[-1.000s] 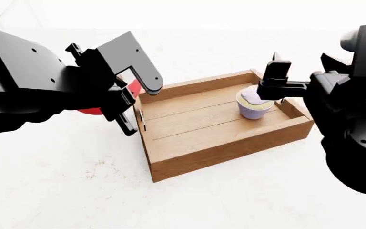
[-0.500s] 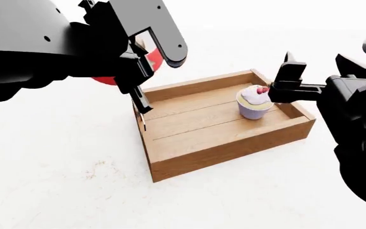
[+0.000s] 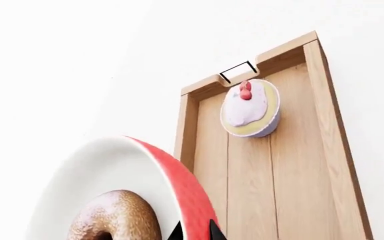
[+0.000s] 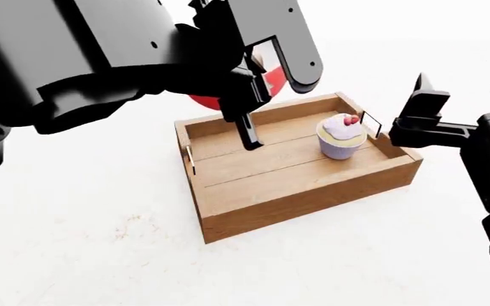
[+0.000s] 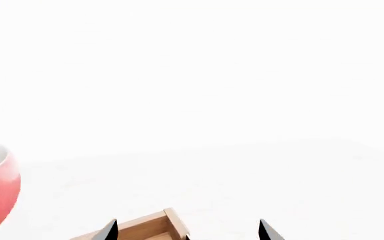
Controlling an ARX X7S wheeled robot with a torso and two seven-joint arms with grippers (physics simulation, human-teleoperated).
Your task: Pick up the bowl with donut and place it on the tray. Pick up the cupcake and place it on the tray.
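Bowl [image 3: 178, 185] with the donut [image 3: 115, 220] inside hangs pinched by its rim in the left hand [image 3: 195, 232], raised over the far-left part of the tray [image 4: 305, 194], not yet set down. Cupcake [image 4: 341, 138] already stands in the tray's right end. Right hand [image 5: 188, 231], spread and empty, hovers beside it. Plain white desk [image 4: 83, 255], blank white surroundings.

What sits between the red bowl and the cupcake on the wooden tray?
Only bare plank floor of the light-brown wooden tray lies between the glossy red bowl and the lilac-wrapped cupcake, in the left wrist view.
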